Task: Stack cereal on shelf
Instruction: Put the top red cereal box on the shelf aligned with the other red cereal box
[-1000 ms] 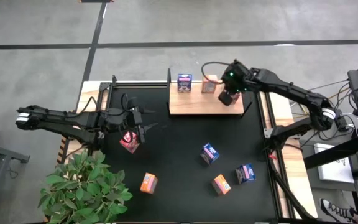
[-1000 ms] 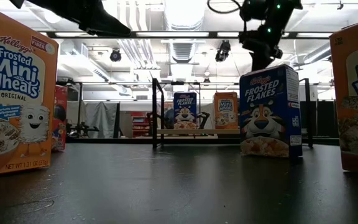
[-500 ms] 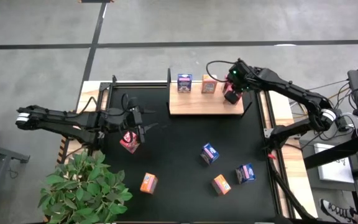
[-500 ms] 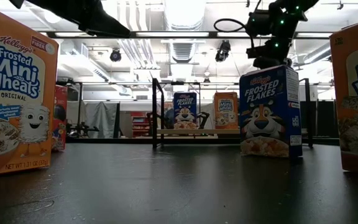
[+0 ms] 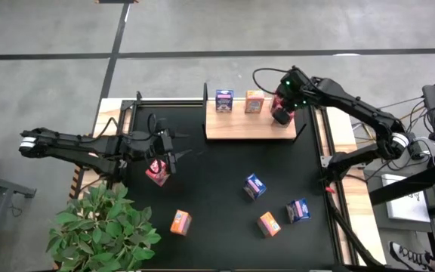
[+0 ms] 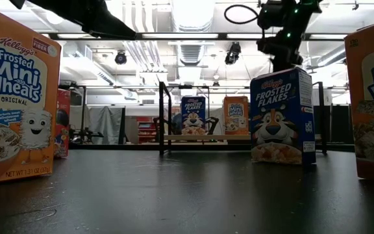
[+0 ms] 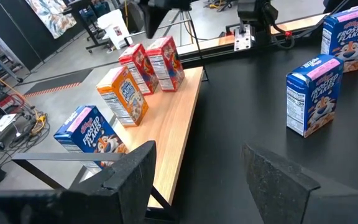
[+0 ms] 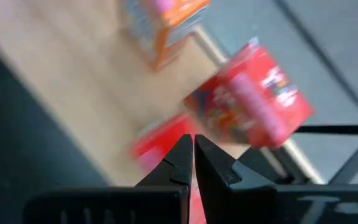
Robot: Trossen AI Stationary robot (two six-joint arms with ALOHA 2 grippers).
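Standing on the light wooden shelf board [image 5: 240,125] are a small blue cardboard cereal box [image 5: 224,100], an orange one [image 5: 254,101] and two red ones [image 7: 151,64]; five boxes wait on the black mat [image 5: 217,196]. Right gripper [image 5: 280,115] hovers beside the reds, fingers pinched shut, empty. Left gripper [image 5: 174,155], parted, hangs over a red box [image 5: 157,171].
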